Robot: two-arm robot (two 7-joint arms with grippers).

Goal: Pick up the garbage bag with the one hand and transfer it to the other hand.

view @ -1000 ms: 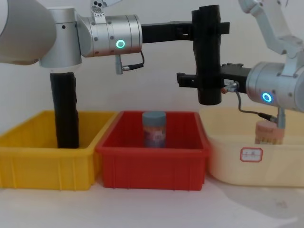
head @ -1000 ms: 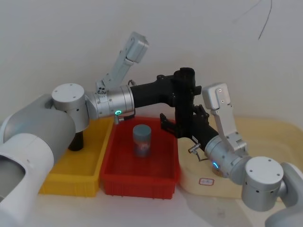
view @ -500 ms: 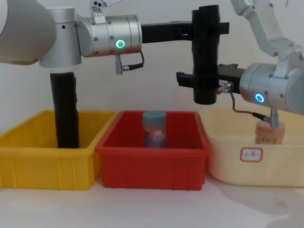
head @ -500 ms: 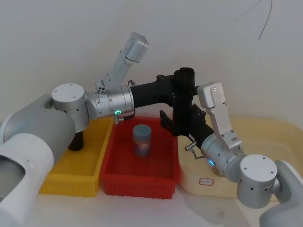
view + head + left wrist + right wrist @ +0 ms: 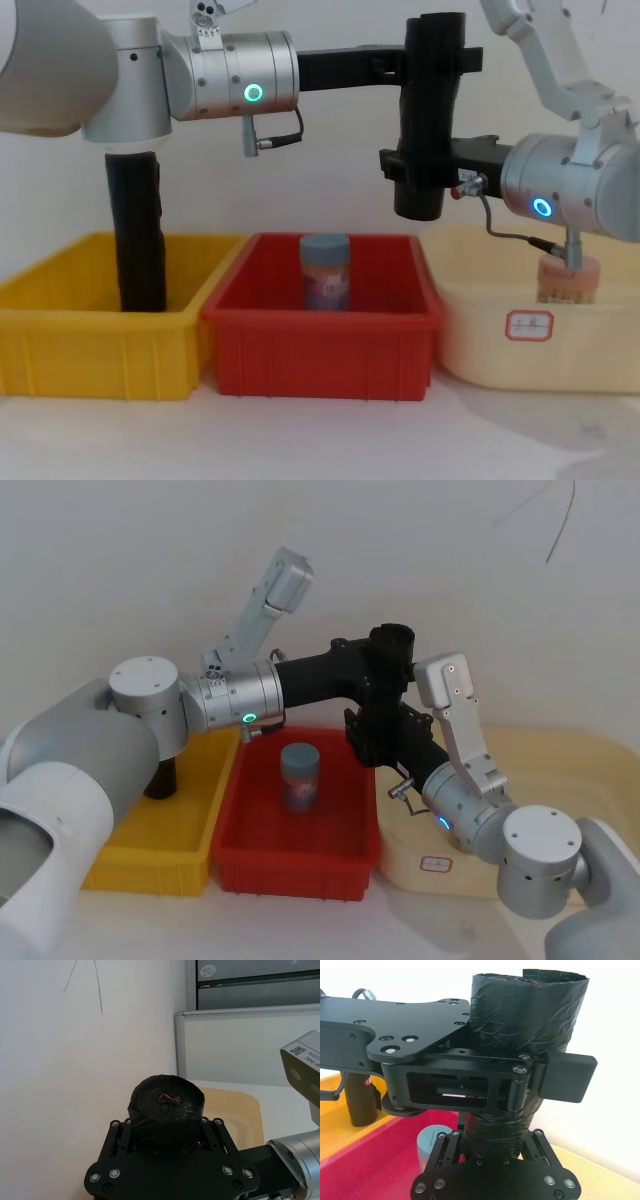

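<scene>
While both grippers share the roll, you are at the hand-over itself. The garbage bag (image 5: 428, 110) hangs in the air above the right-hand back corner of the red bin (image 5: 320, 312), well clear of its rim. Its long axis is close to upright, with the lower end leaning a little toward the bin's middle. Your left gripper (image 5: 441, 62), reaching across above the bin from its left side, pinches the roll near the top. Your right gripper (image 5: 408, 166) comes in from the bin's right and sits lower on the same roll, just under the left one. In its wrist view its fingers (image 5: 451, 1146) lie against the roll's sides, so I judge it clamped too. The two holds are stacked along the axis, right below left. Spread the left gripper's fingers and the right should carry the roll alone.
</scene>
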